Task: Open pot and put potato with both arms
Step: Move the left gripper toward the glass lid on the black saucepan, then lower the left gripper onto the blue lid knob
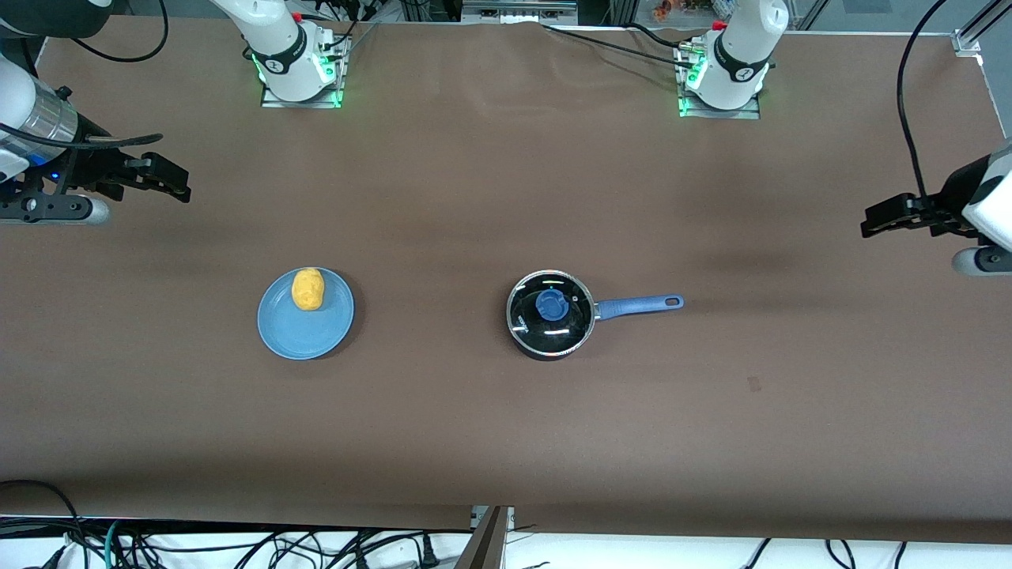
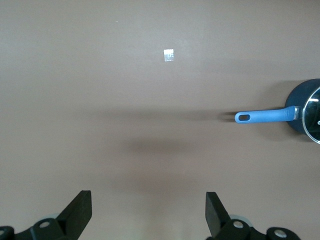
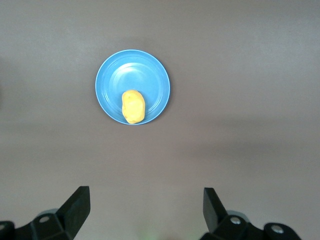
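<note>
Brown tabletop (image 1: pixel 490 427), nothing on it but the task items. Pot (image 1: pixel 550 314) sits mid-table, lid (image 1: pixel 551 310) on, blue knob (image 1: pixel 552 304) centered, handle (image 1: pixel 639 304) pointing toward the left arm's end. Potato (image 1: pixel 308 289) lies on a light-blue plate (image 1: pixel 305 336), toward the right arm's end, well apart from the pot; it rests near the plate's rim on the side farther from the front camera.

Left gripper (image 1: pixel 893 215) hovers over bare tabletop at its own end, jaws spread wide, holding nothing. Right gripper (image 1: pixel 158 178) same at its end: released, empty. Both arms out at the edges; left already moving, right parked.

Risks, my read:
- Knob is small and rounded; an off-center pinch likely slips or tilts the glass lid.
- Lifting the lid with the pot unheld could drag the pot.
- Potato is smooth and oval; may roll or squirt out of the fingers, or skid the plate.
- 2 arms converging over the pot: collision if the lid isn't moved clear first.
</note>
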`<state>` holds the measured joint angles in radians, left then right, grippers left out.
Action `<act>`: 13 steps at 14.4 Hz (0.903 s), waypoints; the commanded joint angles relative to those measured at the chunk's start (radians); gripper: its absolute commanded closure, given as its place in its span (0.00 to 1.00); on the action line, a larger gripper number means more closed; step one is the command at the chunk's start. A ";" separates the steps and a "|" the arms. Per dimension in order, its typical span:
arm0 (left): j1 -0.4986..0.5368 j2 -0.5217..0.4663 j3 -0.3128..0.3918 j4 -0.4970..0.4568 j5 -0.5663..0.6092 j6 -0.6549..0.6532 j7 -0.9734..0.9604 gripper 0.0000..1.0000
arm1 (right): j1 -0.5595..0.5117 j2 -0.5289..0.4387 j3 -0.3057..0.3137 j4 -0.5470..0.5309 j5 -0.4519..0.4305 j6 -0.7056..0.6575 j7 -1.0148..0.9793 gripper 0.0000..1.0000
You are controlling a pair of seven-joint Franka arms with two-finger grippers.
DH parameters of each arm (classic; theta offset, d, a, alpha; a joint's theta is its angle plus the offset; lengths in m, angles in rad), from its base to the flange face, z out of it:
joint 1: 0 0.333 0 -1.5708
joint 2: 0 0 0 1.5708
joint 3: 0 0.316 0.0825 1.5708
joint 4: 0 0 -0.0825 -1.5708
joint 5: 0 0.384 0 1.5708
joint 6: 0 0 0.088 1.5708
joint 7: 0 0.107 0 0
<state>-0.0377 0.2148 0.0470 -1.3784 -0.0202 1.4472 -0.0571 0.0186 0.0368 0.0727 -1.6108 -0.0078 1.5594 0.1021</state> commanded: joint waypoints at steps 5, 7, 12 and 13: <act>-0.223 0.123 -0.003 0.041 -0.020 0.064 -0.366 0.00 | -0.009 0.008 0.002 0.017 0.016 -0.001 -0.007 0.00; -0.281 0.158 -0.009 0.039 -0.049 0.126 -0.513 0.00 | -0.009 0.008 0.004 0.017 0.016 -0.001 -0.007 0.00; -0.419 0.251 -0.015 0.030 -0.061 0.312 -0.739 0.00 | -0.011 0.008 0.002 0.015 0.016 0.005 -0.013 0.00; -0.436 0.265 -0.015 0.027 -0.061 0.353 -0.771 0.00 | -0.011 0.008 0.001 0.015 0.017 0.005 -0.013 0.00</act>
<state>-0.4393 0.4433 0.0206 -1.3777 -0.0673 1.7531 -0.7635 0.0168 0.0379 0.0725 -1.6106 -0.0078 1.5638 0.1021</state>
